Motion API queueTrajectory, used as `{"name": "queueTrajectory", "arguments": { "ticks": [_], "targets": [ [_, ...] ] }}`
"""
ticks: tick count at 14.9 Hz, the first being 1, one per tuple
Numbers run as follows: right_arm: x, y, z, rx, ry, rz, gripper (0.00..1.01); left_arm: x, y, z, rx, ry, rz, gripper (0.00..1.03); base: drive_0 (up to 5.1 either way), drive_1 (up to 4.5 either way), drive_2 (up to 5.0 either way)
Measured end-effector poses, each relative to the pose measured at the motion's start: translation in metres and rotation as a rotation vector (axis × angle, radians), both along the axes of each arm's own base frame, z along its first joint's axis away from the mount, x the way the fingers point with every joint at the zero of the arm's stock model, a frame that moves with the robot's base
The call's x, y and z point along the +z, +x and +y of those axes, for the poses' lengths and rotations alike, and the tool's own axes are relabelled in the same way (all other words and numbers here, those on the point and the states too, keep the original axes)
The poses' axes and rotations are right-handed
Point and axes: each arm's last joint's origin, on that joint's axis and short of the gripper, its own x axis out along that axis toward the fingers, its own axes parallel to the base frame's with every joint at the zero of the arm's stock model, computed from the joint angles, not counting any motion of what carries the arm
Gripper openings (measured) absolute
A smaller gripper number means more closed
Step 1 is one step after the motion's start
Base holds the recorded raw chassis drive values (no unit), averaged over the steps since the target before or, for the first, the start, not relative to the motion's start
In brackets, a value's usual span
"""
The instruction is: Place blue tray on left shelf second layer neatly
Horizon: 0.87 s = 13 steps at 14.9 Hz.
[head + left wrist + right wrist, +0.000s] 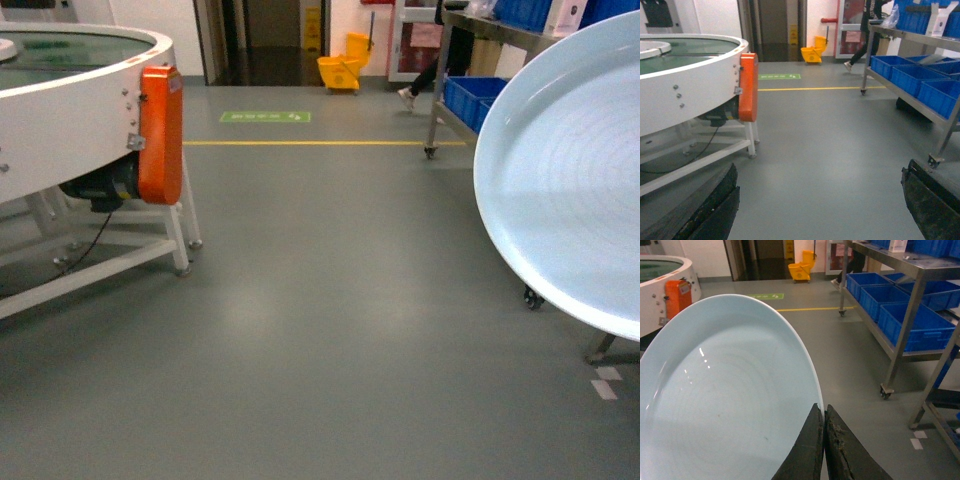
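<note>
The blue tray (725,395) is a pale sky-blue round dish with a raised rim, held up in the air and tilted. My right gripper (823,411) is shut on its right rim, one dark finger on each side of the edge. In the head view the blue tray (570,180) fills the right side and hides that gripper. My left gripper (820,190) hangs open over bare grey floor with nothing between its fingers (715,210). A metal shelf rack (905,335) stands to the right. No shelf shows on the left of the views.
A white round conveyor machine (70,110) with an orange guard (160,135) stands at the left. The wheeled metal rack holds bright-blue crates (910,325). A yellow mop bucket (342,70) and a person's legs (425,75) are far back. White tape marks (605,383) lie on the floor.
</note>
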Motion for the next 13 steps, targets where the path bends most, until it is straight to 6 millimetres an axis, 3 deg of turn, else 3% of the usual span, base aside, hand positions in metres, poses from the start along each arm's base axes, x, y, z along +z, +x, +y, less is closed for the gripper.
{"name": "queueTrajectory", "arguments": {
  "ticks": [3, 13],
  "targets": [
    [0.0001, -0.0001, 0.0000, 0.000, 0.000, -0.002, 0.02, 0.0000, 0.0000, 0.0000, 0.001, 0.000, 0.000, 0.98, -1.7, 2.47, -5.8],
    [-0.0001, 0.0001, 0.0001, 0.002, -0.002, 0.000, 0.02, -0.0001, 0.0000, 0.0000, 0.001, 0.000, 0.001, 0.98, -1.6, -1.60, -1.6]
  ]
}}
